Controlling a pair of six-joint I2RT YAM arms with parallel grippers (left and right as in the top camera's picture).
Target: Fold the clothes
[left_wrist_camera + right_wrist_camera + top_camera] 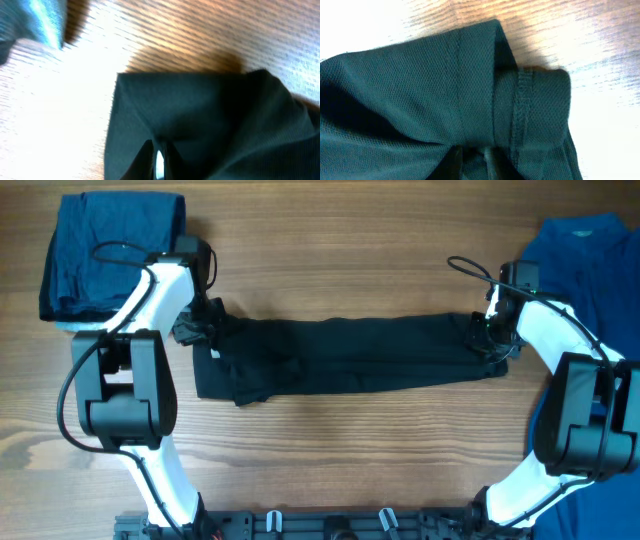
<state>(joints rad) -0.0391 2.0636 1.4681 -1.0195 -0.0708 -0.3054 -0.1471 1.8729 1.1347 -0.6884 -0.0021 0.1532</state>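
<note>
Locate polo (350, 355) folded into a long band across the table (350, 470), between navy stack (110, 250) at left and blue shirt (580, 270) at right. Confirm left gripper (159, 161) clenched on the band's left end and right gripper (470, 156) opening at the hemmed right end. Read the left end grip as presumably holding the band for a crosswise fold.

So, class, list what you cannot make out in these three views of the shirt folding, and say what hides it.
Overhead: the blue shirt runs off the right edge, partly under the right arm.
Overhead: both wrists cover the black shirt's ends; no logo shows.
Right wrist: the right jaws are cut by the bottom edge; a grip cannot be confirmed.
Left wrist: blurred; the bluish cloth at the top-left corner is cropped and unidentifiable.
</note>
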